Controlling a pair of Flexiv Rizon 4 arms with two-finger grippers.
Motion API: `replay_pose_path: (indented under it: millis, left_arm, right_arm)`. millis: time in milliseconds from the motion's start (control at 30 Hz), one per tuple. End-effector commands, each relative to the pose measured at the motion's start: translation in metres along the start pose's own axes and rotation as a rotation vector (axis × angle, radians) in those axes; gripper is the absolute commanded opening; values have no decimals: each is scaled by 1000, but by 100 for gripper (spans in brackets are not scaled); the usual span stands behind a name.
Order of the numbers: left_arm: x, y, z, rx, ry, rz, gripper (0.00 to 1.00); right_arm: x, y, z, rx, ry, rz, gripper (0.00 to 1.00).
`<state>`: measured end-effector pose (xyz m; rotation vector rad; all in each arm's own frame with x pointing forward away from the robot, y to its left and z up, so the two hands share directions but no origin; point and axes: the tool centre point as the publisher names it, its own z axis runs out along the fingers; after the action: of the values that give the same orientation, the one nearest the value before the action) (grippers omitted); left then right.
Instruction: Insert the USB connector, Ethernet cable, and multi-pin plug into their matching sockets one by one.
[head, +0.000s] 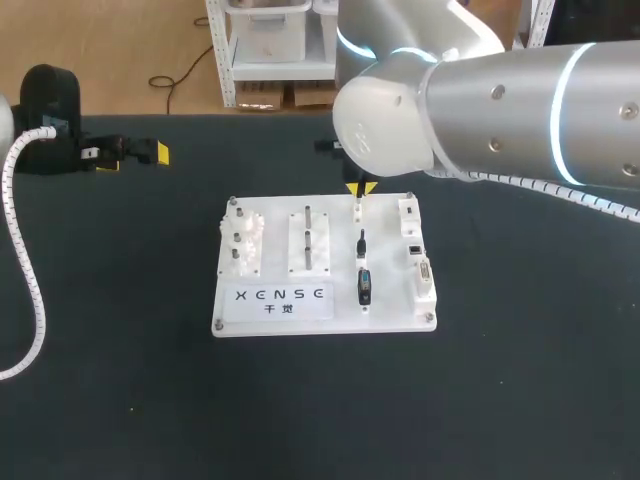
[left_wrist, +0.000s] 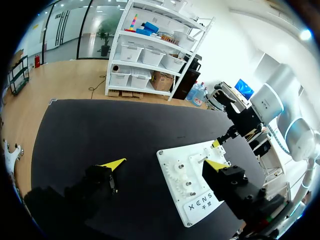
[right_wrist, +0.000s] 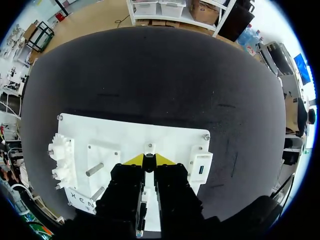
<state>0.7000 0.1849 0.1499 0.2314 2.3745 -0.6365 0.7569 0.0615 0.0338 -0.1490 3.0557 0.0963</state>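
A white board (head: 320, 315) lies mid-table. On its right half rests a black USB connector (head: 365, 285) with a short black cable (head: 361, 243). Three sockets (head: 414, 248) line the board's right edge; in the right wrist view a blue-faced socket (right_wrist: 200, 167) sits beside my fingers. My right gripper (head: 360, 188) hangs over the board's far edge above a small white block (right_wrist: 149, 148). Its fingers are almost together, and a small black item is held between them. My left gripper (head: 130, 152) is open over bare mat at the far left, well away from the board (left_wrist: 200, 180).
White gears (head: 240, 240) and a block with metal pegs (head: 309, 240) occupy the board's left half. A coiled white cable (head: 25, 290) hangs along the left edge. My bulky right arm (head: 480, 90) spans the far right.
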Motion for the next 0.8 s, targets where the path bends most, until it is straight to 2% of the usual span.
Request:
replay_pose_path:
  millis: [33,500,800]
  left_arm:
    - [0,0,0,0,0,0,100]
    - [0,0,0,0,0,0,100]
    - [0,0,0,0,0,0,100]
  right_arm:
    - [6,-3,-3,-2,-13,3,5]
    - [20,-20,-15,23,-53,-19,2]
    - [28,-40,-16,49,-62,-9,0]
